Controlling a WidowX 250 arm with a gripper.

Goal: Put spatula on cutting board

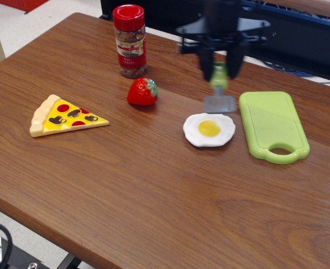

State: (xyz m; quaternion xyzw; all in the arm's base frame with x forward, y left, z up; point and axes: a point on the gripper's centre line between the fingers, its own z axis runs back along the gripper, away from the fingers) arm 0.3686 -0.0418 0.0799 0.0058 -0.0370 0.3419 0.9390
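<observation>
My gripper (219, 63) is shut on the spatula's olive-green handle (219, 74) and holds it in the air, blurred by motion. The grey slotted blade (219, 103) hangs down above the far edge of the white fried egg (209, 129), just left of the cutting board. The lime-green cutting board (272, 125) lies flat on the table at the right, its oval handle cutout toward the front. Nothing lies on the board.
A pizza slice (63, 116) lies at the left. A strawberry (142, 92) and a red-capped spice jar (129, 41) stand at the back middle. The wooden table (153, 190) ends at the front edge.
</observation>
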